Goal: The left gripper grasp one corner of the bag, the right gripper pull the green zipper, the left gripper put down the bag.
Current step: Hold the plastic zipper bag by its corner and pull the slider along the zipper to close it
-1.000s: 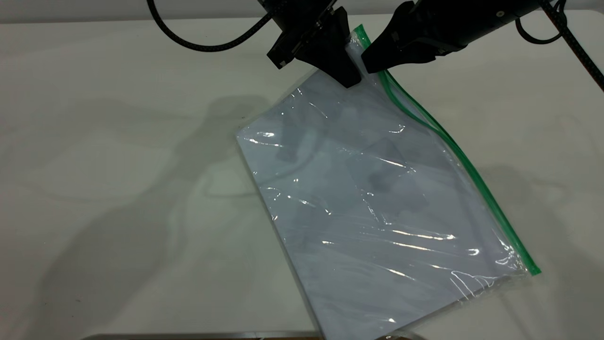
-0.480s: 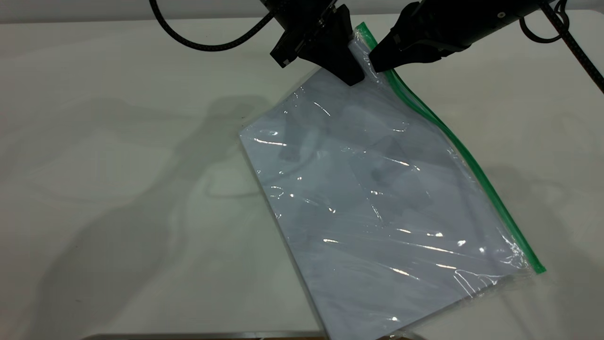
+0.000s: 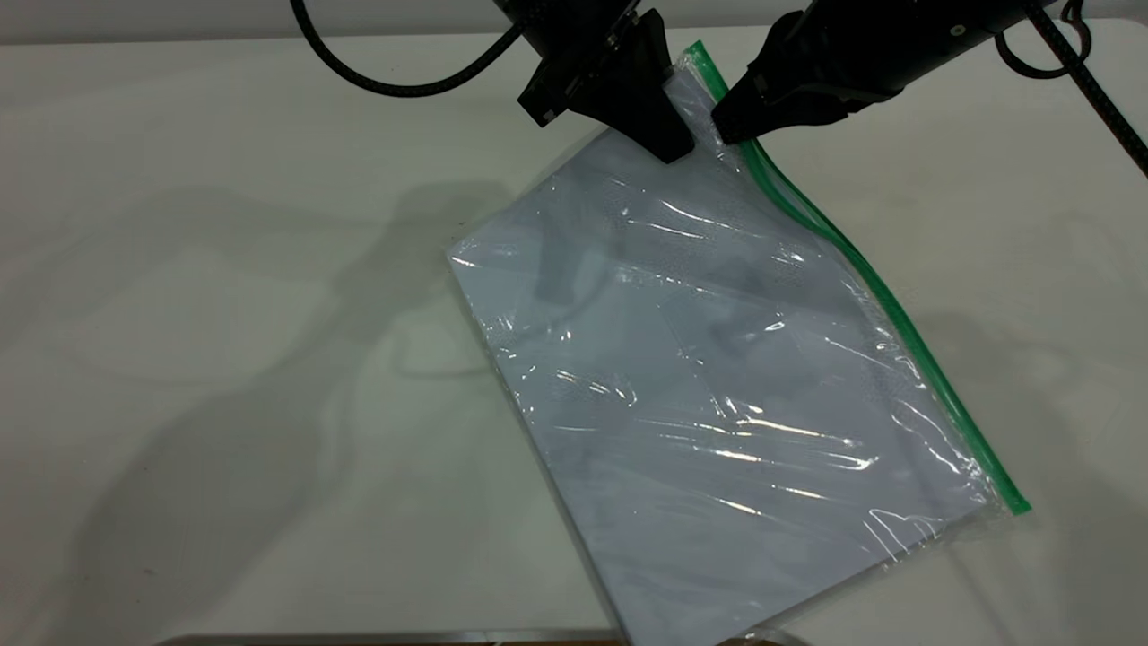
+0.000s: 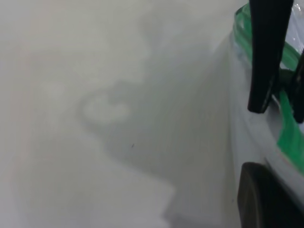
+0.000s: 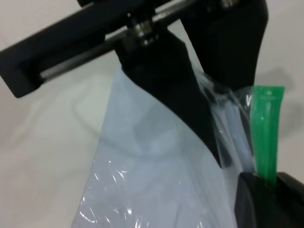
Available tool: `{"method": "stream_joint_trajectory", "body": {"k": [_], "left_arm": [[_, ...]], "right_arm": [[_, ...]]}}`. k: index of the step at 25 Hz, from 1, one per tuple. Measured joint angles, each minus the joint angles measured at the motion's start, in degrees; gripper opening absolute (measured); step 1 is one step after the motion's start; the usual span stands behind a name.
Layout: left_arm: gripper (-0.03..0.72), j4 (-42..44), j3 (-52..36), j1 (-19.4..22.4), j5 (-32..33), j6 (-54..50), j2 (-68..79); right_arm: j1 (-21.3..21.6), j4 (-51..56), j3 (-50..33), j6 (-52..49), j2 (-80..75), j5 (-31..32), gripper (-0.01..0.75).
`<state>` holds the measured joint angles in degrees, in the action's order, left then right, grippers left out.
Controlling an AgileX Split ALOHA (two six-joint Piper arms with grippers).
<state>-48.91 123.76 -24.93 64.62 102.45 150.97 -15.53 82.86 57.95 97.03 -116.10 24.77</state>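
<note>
The bag [image 3: 717,377], a clear pouch with white sheets inside, lies slanted on the table with its far end raised. The green zipper [image 3: 872,283] runs along its right long edge. My left gripper [image 3: 673,148] is shut on the bag's corner [image 3: 686,85] beside the strip's far end. My right gripper [image 3: 728,130] is shut on the green zipper just to the right of it. In the right wrist view the green zipper [image 5: 266,128] stands between my right gripper's [image 5: 271,183] jaws, with the left gripper [image 5: 166,61] behind. The left wrist view shows one left finger [image 4: 261,199] against the bag [image 4: 247,128]. The slider tab is hidden.
The white table [image 3: 224,314] spreads to the left of the bag and carries the arms' shadows. A metal edge [image 3: 359,639] runs along the near side. Black cables hang at the far left [image 3: 404,87] and far right [image 3: 1090,85].
The right gripper has shifted a little to the right along the green zipper's far end. The left gripper has stayed in place at the corner, and the bag's plastic has rippled.
</note>
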Motion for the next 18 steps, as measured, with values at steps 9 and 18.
{"method": "stream_joint_trajectory", "body": {"k": [9,18], "left_arm": [[0.051,-2.0,0.0,1.4,1.1,-0.2,0.1],[0.051,-2.5,0.6,1.5,1.0,-0.5,0.1]], "right_arm": [[-0.4,-2.9,0.3,-1.5,0.1,-2.7,0.036],[-0.5,-3.9,-0.4,-1.5,0.2,-4.7,0.036]]}}
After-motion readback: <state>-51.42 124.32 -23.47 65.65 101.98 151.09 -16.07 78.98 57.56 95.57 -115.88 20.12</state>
